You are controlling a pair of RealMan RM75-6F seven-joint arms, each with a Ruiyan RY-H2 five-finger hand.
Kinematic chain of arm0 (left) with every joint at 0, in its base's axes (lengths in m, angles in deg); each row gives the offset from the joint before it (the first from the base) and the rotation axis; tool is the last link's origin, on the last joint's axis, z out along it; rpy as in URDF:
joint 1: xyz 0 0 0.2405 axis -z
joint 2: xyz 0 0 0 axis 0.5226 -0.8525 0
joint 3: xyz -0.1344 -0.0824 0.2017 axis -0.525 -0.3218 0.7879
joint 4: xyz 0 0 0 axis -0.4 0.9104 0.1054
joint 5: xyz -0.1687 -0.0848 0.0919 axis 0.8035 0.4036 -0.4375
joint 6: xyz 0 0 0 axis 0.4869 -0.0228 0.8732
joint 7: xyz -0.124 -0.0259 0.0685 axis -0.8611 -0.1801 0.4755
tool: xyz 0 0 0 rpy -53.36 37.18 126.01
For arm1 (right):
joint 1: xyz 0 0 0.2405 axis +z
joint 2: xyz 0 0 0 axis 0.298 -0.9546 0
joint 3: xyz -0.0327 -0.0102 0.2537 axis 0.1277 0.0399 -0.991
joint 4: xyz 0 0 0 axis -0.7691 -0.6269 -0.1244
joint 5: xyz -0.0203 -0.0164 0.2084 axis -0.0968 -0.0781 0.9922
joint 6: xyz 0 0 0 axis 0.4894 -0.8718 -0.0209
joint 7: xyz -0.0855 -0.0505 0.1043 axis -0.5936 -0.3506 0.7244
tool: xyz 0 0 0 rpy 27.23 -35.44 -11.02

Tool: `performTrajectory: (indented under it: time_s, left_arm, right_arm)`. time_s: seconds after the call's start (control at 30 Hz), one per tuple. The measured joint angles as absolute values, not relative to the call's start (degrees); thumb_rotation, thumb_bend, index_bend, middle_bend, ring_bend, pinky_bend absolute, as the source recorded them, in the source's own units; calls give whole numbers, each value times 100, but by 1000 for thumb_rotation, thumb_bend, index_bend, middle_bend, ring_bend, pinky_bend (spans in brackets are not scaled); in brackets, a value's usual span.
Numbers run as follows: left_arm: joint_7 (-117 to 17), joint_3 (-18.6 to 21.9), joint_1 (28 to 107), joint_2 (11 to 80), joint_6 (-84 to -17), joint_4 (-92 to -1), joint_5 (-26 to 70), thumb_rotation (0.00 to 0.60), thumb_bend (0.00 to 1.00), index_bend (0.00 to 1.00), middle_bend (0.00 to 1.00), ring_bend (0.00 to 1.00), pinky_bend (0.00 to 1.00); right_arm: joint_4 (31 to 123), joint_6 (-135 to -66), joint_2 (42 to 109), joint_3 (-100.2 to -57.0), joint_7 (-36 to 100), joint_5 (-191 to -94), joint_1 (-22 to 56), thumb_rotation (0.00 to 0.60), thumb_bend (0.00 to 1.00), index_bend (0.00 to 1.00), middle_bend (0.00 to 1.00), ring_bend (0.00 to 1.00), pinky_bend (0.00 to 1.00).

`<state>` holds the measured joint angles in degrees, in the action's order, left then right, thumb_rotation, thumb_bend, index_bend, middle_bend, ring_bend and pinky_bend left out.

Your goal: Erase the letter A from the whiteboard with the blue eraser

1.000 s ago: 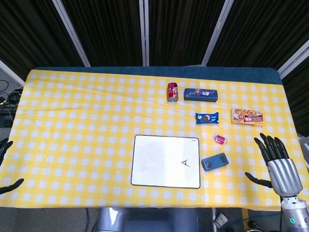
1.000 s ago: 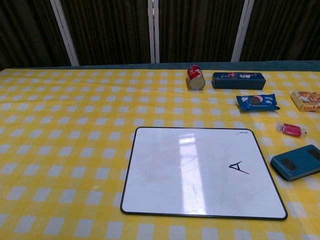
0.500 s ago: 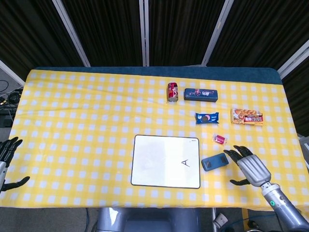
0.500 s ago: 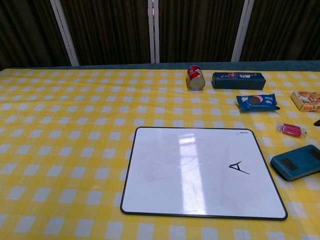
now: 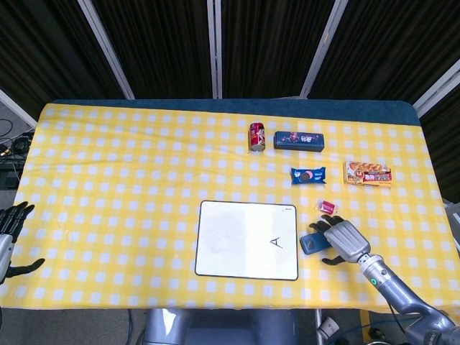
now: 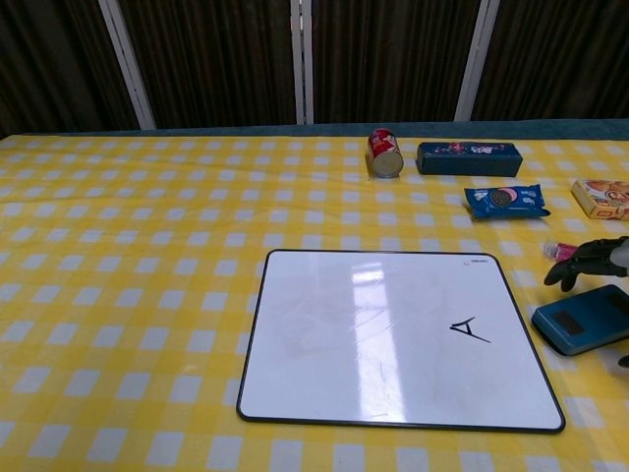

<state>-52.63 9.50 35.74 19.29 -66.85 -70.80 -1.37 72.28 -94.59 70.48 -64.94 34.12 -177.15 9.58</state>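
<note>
Closing on the blue eraser (image 5: pixel 317 241), my right hand (image 5: pixel 341 238) is now down at its right end, having swept in from the table's right edge over the past second, where it stood upright with fingers fanned. Its fingers are loosely spread and hold nothing; in the chest view the dark fingertips (image 6: pixel 580 258) are just behind the eraser (image 6: pixel 582 319), and I cannot tell whether they touch it yet. The eraser lies just right of the whiteboard (image 5: pixel 247 239), level with the letter A (image 5: pixel 276 243), which sits unwiped near the whiteboard's right side. Just behind the eraser lies a small pink packet (image 5: pixel 328 207); farther back are a cookie pack (image 5: pixel 307 175), a snack box (image 5: pixel 367 174), a red can (image 5: pixel 257 136) and a dark blue box (image 5: pixel 300 140). My left hand (image 5: pixel 7 230), empty and open-fingered, idles far to the whiteboard's left at the table's edge. I judge the reach almost complete: next comes settling the fingers around the eraser, taking care not to catch the pink packet.
</note>
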Motion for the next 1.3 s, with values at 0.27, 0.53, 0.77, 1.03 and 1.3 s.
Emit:
performTrajectory:
  time_s: [0.27, 0.53, 0.77, 1.03, 1.3]
  left_arm:
    - [-5276, 965, 3589, 1924, -6688, -7094, -174, 600, 0, 0, 0, 0, 0]
    - [-5277, 965, 3616, 1932, -6652, -7084, -155, 600, 0, 0, 0, 0, 0]
    - [-5255, 973, 3629, 1938, -6634, -7092, -150, 600, 0, 0, 0, 0, 0]
    - [-5246, 979, 3641, 1939, -6616, -7099, -138, 600, 0, 0, 0, 0, 0]
    - [-5246, 978, 3660, 1948, -6582, -7086, -113, 600, 0, 0, 0, 0, 0]
  right_arm:
    - [6887, -9635, 7215, -6399, 3478, -17880, 1044, 600, 108, 292, 307, 187, 270]
    - [6423, -9934, 7457, -6307, 3508, -18017, 1051, 600, 132, 354, 385, 250, 351]
    - [6092, -10353, 7619, -6269, 3754, -18162, 1045, 600, 244, 481, 494, 352, 440]
    - [6252, -10514, 7601, -6293, 3835, -18237, 1165, 600, 265, 492, 507, 364, 448]
    - [7002, -10404, 7424, -6464, 3545, -18259, 1472, 600, 279, 496, 508, 369, 450]
